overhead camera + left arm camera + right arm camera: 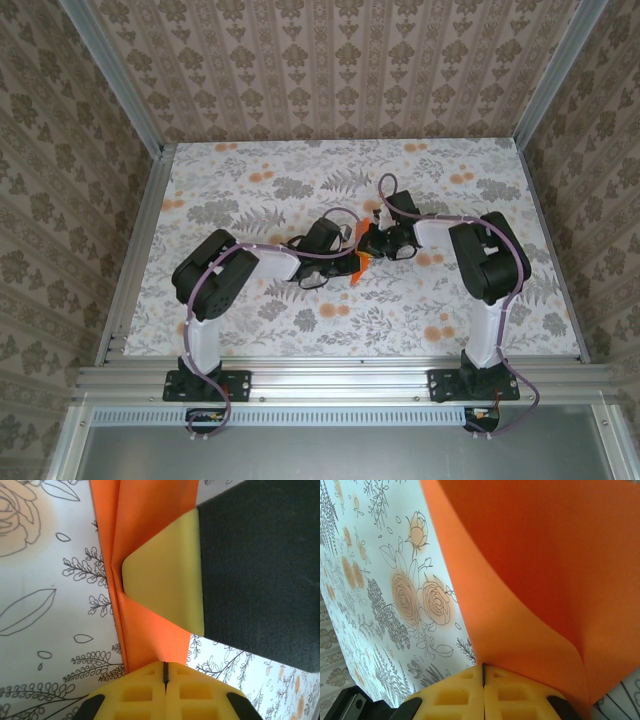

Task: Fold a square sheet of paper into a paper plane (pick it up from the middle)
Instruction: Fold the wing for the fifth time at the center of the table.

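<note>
Left gripper (165, 669) is clamped shut on the folded orange sheet of paper (140, 530). Right gripper (483, 672) pinches the same sheet at its curled fold. The sheet rests between both grippers, on the middle of the floral table (250, 190).

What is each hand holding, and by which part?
Both grip the orange paper: left hand on its creased edge, right hand on a curled fold.
</note>
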Controlling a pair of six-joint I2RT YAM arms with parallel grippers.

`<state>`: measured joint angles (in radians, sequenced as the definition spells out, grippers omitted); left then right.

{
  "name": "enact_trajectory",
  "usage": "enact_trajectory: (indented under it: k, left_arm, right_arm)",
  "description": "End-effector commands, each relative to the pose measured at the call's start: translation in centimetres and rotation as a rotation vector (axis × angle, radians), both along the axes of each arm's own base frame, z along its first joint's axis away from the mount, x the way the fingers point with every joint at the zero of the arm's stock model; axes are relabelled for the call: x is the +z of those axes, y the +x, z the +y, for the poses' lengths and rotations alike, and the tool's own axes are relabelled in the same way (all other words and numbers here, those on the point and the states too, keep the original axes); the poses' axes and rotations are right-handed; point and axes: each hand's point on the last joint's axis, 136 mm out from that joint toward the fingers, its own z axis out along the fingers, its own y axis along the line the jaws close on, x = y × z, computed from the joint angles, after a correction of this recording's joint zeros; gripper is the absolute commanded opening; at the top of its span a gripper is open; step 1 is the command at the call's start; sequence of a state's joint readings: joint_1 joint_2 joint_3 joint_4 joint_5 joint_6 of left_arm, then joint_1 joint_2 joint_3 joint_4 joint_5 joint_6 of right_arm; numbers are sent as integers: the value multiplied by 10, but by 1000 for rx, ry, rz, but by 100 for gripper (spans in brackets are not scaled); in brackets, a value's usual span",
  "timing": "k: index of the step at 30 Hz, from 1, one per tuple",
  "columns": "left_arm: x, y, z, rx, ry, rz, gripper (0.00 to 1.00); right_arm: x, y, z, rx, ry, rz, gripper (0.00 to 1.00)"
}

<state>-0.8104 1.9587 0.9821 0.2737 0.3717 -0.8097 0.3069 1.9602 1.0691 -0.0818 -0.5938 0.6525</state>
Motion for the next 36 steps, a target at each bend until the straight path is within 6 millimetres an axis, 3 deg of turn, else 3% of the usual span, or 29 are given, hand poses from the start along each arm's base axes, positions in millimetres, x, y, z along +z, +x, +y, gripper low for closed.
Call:
enact_trajectory:
  k: [1,8,16,21,24,29,36]
  left_arm:
    - [-63,-33,40,-30,213,154,1]
    - [-76,-59,54,-124,236,183,0]
    - [-76,-70,62,-193,215,120,0]
    - [-75,-69,66,-197,218,99,0]
    - [-74,-67,66,-193,217,96,0]
    - [-71,-63,63,-191,207,84,0]
    - [-70,-61,60,-195,193,79,0]
  right_arm:
    - [-7,17,-8,-30,-68,-21,7]
    - [-15,35,-34,-152,-136,-14,6]
    - [18,40,-30,-134,-100,-113,6]
    - [43,30,-26,-113,-46,-171,6]
    - [47,18,-20,-85,-27,-159,6]
    - [37,-5,-4,-30,-23,-120,6]
    - [13,-12,11,0,2,-58,6]
